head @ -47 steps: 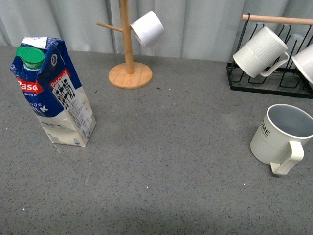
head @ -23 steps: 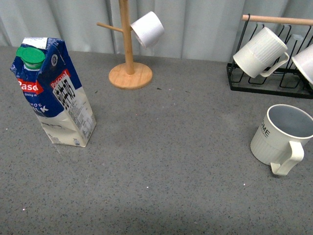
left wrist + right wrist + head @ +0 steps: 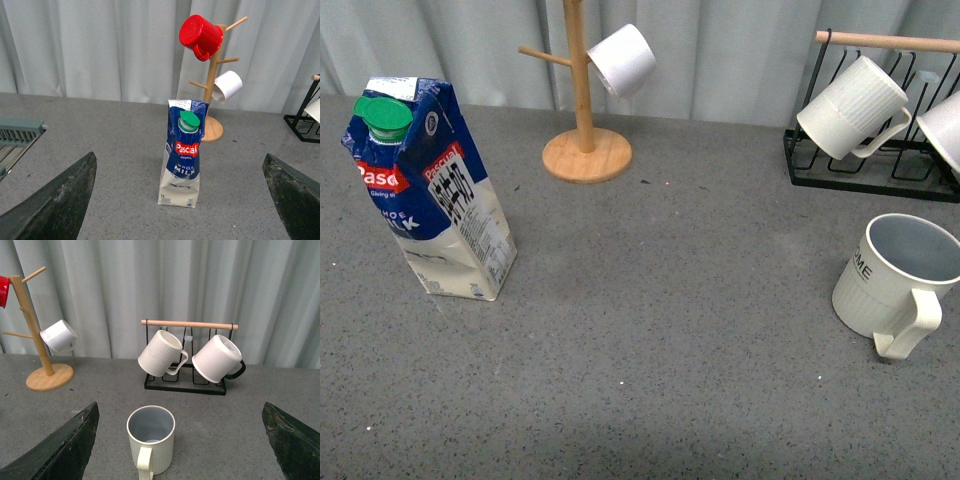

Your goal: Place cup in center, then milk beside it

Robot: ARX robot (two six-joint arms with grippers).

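Cup (image 3: 150, 437) stands straight ahead of the wide-open right tool (image 3: 179, 410), lined up for first grasp, and milk (image 3: 181, 165) likewise before the wide left tool (image 3: 180, 156).

Light is even and diffuse in all three views, reads as overhead, bright enough, no glare. Table (image 3: 650, 330) carries only faint soft shadows: one right of the milk carton (image 3: 430, 190), one under the mug (image 3: 895, 280), plus a darker patch at lower centre. Front view is sharp edge to edge. In the wrist views the fingers (image 3: 55, 210) in the lower corners are dark and slightly soft; the curtain (image 3: 100, 50) is evenly lit.
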